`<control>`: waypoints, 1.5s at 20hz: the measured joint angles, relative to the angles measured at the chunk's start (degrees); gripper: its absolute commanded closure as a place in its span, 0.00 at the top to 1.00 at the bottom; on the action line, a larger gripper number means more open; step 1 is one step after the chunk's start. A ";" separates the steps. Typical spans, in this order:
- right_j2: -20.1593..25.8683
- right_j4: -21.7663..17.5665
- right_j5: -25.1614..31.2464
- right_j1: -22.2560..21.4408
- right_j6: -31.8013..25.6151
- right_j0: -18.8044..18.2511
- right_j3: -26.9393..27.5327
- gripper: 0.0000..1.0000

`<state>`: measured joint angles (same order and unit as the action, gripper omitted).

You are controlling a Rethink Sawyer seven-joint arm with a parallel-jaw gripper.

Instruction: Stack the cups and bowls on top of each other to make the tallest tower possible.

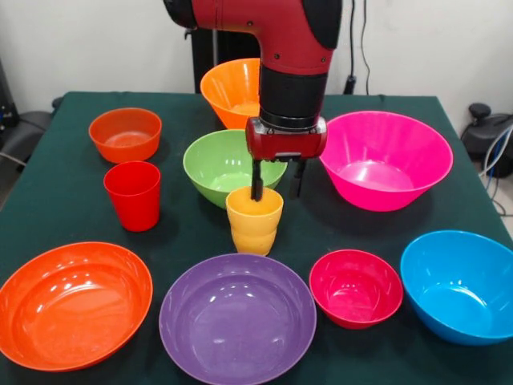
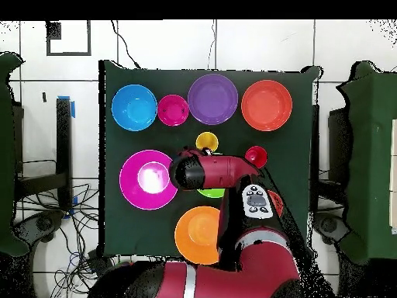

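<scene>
The arm [image 1: 280, 40] is reaching down over the middle of the green table [image 1: 48, 208], and its gripper [image 1: 276, 188] is hanging directly above the yellow cup [image 1: 254, 220], so the cup's upright long axis is lining up with the tool. One dark finger [image 1: 256, 183] is dipping inside the cup's rim while the other is sitting outside its right wall, so the jaws are standing fully open astride the rim and do not look closed on it yet; a squeeze on the wall looks like the next need. The cup is standing upright, mouth up, just in front of the green bowl [image 1: 220, 164] and behind the purple bowl [image 1: 237, 319]. The red cup [image 1: 132, 195] is standing well apart to the side, with no tower begun. The yellow cup is looking small, tapered and glossy.
</scene>
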<state>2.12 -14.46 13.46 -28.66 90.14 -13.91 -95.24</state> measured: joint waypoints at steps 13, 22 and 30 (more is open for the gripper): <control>-1.72 -0.39 -0.02 3.28 0.00 0.00 0.93 1.00; -1.86 -1.21 -1.30 4.16 0.00 0.10 1.07 0.00; -2.13 -1.70 -1.57 3.84 0.00 0.36 1.08 0.00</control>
<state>-0.01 -16.16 11.89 -24.82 90.14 -13.55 -94.17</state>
